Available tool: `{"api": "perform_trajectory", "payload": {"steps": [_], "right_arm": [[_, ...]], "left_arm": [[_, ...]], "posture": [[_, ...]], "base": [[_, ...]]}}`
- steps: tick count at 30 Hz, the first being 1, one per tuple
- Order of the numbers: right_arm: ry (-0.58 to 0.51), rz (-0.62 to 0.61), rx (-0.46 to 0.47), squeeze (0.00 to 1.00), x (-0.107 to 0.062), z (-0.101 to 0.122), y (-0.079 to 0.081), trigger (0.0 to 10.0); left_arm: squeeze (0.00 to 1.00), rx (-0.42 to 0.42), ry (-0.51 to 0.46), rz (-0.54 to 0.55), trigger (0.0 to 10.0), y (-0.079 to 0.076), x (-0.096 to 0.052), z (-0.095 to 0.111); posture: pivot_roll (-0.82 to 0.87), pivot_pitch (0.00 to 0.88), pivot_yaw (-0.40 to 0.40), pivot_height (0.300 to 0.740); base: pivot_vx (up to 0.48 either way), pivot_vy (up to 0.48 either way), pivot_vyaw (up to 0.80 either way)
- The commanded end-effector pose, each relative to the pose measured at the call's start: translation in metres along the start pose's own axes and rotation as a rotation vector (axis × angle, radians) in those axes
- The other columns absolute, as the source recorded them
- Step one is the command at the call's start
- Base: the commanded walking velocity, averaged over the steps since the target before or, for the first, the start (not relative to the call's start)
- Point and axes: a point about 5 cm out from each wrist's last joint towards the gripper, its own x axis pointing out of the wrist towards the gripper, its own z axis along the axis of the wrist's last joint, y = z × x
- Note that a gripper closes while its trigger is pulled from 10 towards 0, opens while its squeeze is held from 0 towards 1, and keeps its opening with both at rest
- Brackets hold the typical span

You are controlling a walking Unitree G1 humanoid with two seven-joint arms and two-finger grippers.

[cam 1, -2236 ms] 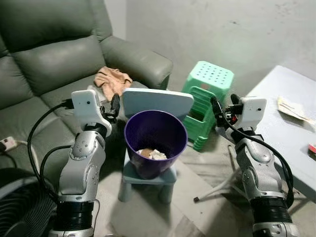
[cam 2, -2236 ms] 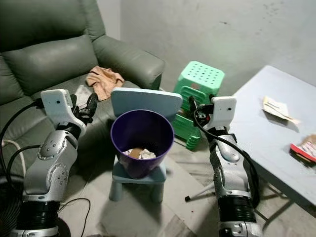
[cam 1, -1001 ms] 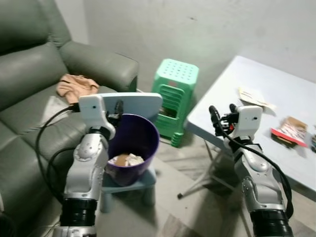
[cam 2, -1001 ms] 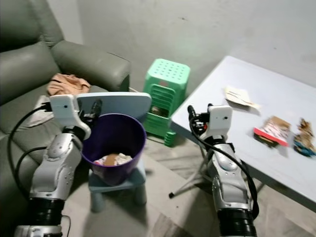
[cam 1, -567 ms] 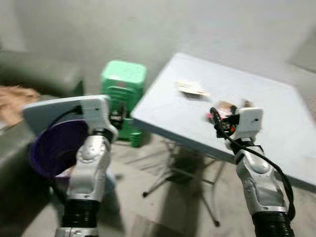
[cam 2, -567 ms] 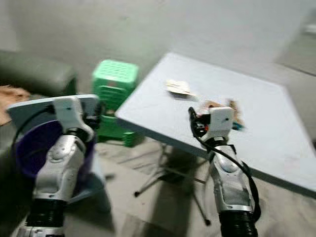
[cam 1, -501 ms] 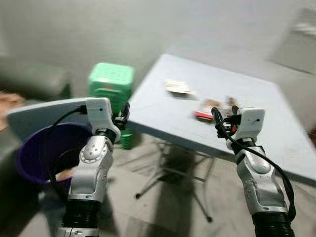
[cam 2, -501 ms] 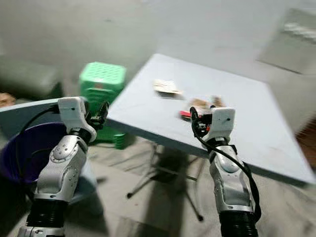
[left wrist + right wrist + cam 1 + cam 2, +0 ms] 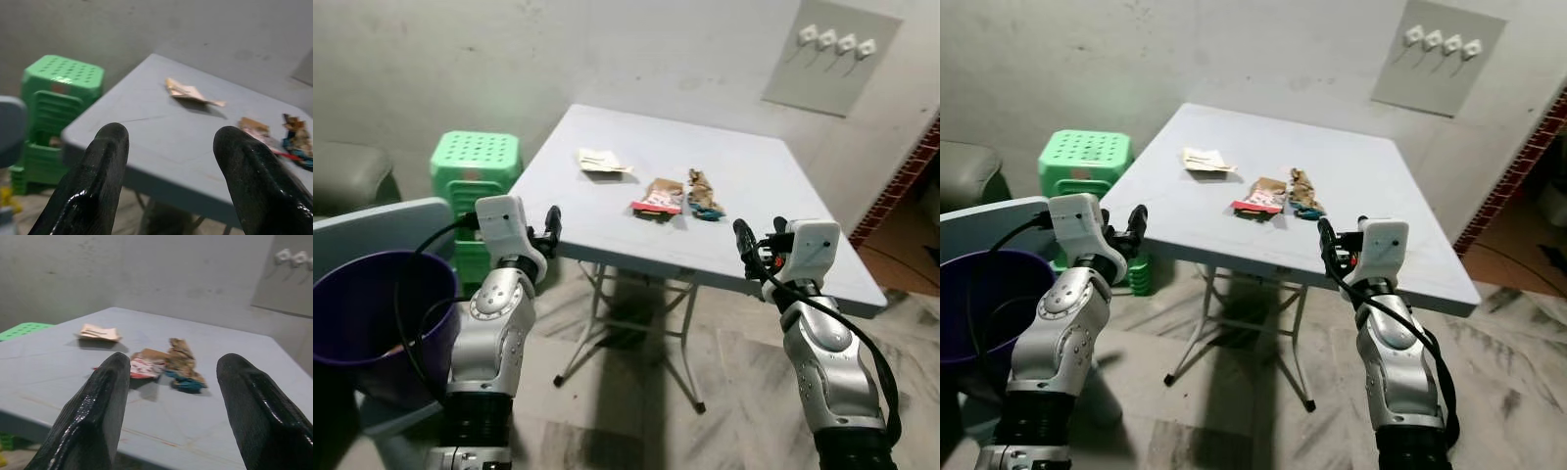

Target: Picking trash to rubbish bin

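Three trash bits, paper (image 9: 603,162), red wrapper (image 9: 656,203), brown-blue wrapper (image 9: 703,196), lie on the table (image 9: 754,211). We hold left gripper (image 9: 171,161) and right gripper (image 9: 172,396) open, empty, short of its near edge; purple bin (image 9: 357,313) sits at our left.

Between the two black fingers (image 9: 98,181) of my left claw (image 9: 173,183), which stand wide apart with nothing held, I look across a pale grey-blue surface (image 9: 161,142). A crumpled tan paper (image 9: 188,92) lies on it toward the far side. Further along, near the edge of my sight, sits a flattened brown and red wrapper (image 9: 257,129), and just beside it a crumpled brown and blue wrapper (image 9: 296,134). Off the corner of the surface, lower down, stands a stack of green plastic stools (image 9: 54,105). A bare grey wall (image 9: 161,24) rises behind everything.
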Motion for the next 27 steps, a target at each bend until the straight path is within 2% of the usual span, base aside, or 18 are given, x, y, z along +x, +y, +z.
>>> {"api": "perform_trajectory", "payload": {"steps": [1,6,15,24,25,27], "right_arm": [[-0.009,-0.007,-0.016,0.00,-0.001,0.005,-0.002,10.0],[-0.002,-0.005,-0.008,0.00,-0.002,0.004,-0.001,10.0],[0.005,-0.022,-0.006,0.00,-0.003,0.003,-0.001,10.0],[0.051,-0.055,0.090,0.00,-0.005,-0.004,-0.001,10.0],[0.051,-0.054,0.098,1.00,-0.005,-0.004,-0.001,10.0],[0.044,-0.057,0.100,1.00,-0.006,-0.004,-0.001,10.0]], "left_arm": [[0.00,-0.006,0.008,-0.019,10.0,-0.005,0.001,0.001],[0.00,-0.012,-0.007,-0.032,10.0,-0.007,0.001,0.003],[0.00,-0.005,-0.002,-0.051,10.0,-0.008,0.000,0.004],[0.00,0.027,0.003,-0.092,10.0,-0.014,-0.001,0.004],[0.00,0.029,0.004,-0.094,10.0,-0.014,-0.001,0.004],[0.00,0.042,0.002,-0.108,10.0,-0.016,-0.001,0.004]], "posture": [[0.10,0.000,-0.125,0.740],[0.10,0.000,-0.124,0.740],[0.09,0.000,-0.119,0.740],[0.09,0.000,-0.111,0.740],[0.09,0.000,-0.111,0.740],[0.09,0.000,-0.108,0.740]], "base": [[0.000,0.000,0.00],[0.000,0.000,0.00],[0.274,0.000,0.00],[0.316,0.000,0.00],[0.341,0.000,0.00],[0.343,0.000,0.00]]}}
